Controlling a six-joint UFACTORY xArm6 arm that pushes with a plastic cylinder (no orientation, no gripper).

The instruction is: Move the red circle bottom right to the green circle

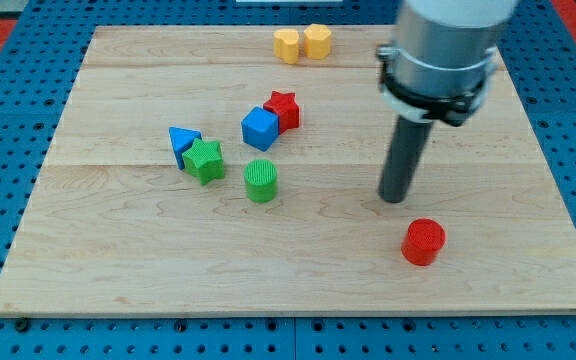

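You are at the approach step: my tip (396,198), a bare rod with no fingers to open or close, stands just up-left of the red circle (423,242), not touching. That circle sits well right of and below the green circle (261,181); to my mind you must round its right side and push it left

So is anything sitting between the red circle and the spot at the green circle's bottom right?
Nothing visible. The board between the red circle and the green circle is bare; my tip sits just above-left of the red circle, off that line.
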